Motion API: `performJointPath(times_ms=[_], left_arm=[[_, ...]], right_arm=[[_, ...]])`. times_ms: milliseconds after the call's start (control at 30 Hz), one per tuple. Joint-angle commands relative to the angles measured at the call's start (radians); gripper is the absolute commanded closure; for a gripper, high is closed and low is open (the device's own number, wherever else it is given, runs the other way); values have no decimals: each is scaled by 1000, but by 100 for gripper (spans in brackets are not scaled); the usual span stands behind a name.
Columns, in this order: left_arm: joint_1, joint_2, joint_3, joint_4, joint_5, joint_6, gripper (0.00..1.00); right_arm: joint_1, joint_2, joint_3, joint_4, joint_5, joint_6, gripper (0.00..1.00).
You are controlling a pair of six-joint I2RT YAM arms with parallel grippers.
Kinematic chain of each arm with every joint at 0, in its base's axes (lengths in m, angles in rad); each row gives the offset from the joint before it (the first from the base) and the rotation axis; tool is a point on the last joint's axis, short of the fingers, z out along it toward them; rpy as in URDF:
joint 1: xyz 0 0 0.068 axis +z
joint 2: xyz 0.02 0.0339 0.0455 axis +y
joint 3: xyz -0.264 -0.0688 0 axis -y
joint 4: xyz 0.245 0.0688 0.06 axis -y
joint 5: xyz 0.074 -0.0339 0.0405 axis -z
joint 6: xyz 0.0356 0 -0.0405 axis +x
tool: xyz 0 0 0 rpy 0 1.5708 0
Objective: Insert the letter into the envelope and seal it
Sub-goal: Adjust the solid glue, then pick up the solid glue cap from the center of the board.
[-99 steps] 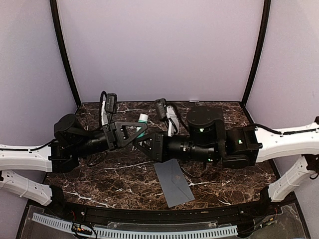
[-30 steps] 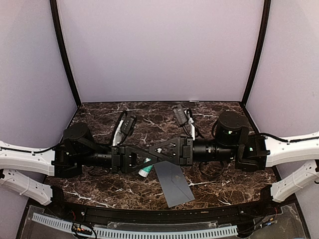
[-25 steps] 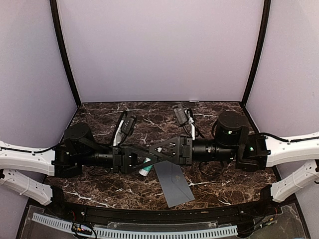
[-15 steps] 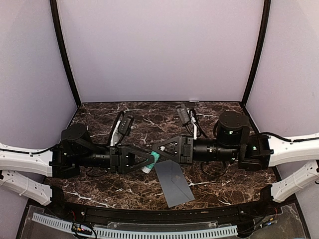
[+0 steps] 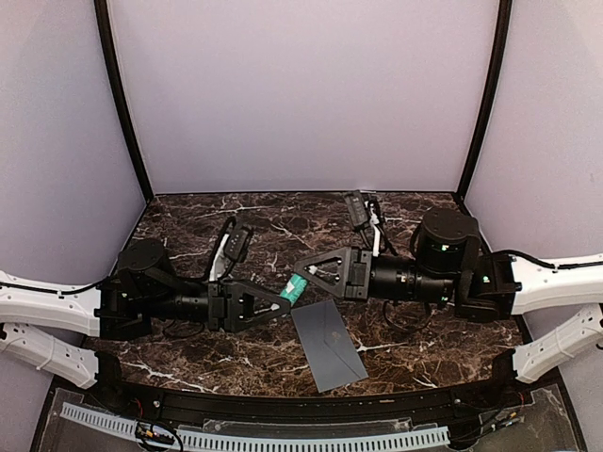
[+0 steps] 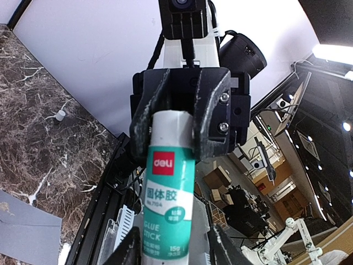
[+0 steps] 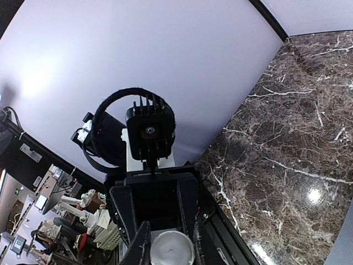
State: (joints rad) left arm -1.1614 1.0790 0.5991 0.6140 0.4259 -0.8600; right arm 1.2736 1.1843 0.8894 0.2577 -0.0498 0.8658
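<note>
Two black arms meet over the middle of the dark brown marble bench [image 5: 179, 353], their tips pointed at each other. Between them, lifted off the surface, is a white cylindrical glue stick [image 6: 168, 204] with a teal label and a red logo patch.

The right pincer [image 5: 303, 279] is closed on the plain white end of the tube. The left wrist camera shows its two fingers pressed against both sides, and its own camera shows the round white end face sitting between them.

The left pincer [image 5: 280, 303] is at the opposite, labelled end. Its fingertips [image 6: 129, 251] stand partway apart on either side of the tube's base. They only flank the tube and do not yet press on it.

The flat slate-grey rectangular paper envelope [image 5: 330, 347] lies on the bench near the front edge, a little right of centre and turned at an angle. It is below the two pincers and neither touches it. One grey corner of it shows at the lower left of the left wrist view. Its flap lies closed.
</note>
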Motion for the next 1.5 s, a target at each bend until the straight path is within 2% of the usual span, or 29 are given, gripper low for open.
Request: performJointPath(times_ms=[0,100,333,433,567,667,733,867,1000,1100,1200,1367,1467], left_arm=[[-3,10,-4,73,8,-10,61],[-3,31,1,91,10,-17,64],[-3,28,-6,104,-15,-13,79],[-3,24,-9,89,-32,-12,87],[-3,14,2,-4,-97,-10,96],[1,-2,15,-99,-161,-3,99],[19,-9,31,-161,-160,5,99],[73,-19,59,-277,-123,45,99],[177,-15,98,-406,-8,117,100],[279,-15,132,-493,71,189,100],[354,-10,162,-553,146,267,100],[494,5,172,-580,216,404,100],[527,-8,153,-560,207,481,100]], right_arm=[[-8,-11,-10,62,17,15,90],[-7,-8,-9,67,18,16,91],[-8,-13,-16,56,27,18,90],[-8,-14,-18,45,35,18,86],[-8,-13,-5,-11,47,14,66],[-8,-12,24,-82,90,0,43],[-8,-17,37,-126,111,-9,32],[-8,-41,69,-267,206,-15,22],[-20,-47,163,-592,362,6,16],[-78,-47,202,-828,413,43,14],[-185,-70,164,-962,397,73,14],[-414,-134,37,-1018,291,37,14],[-570,-155,-51,-1026,235,-9,14]])
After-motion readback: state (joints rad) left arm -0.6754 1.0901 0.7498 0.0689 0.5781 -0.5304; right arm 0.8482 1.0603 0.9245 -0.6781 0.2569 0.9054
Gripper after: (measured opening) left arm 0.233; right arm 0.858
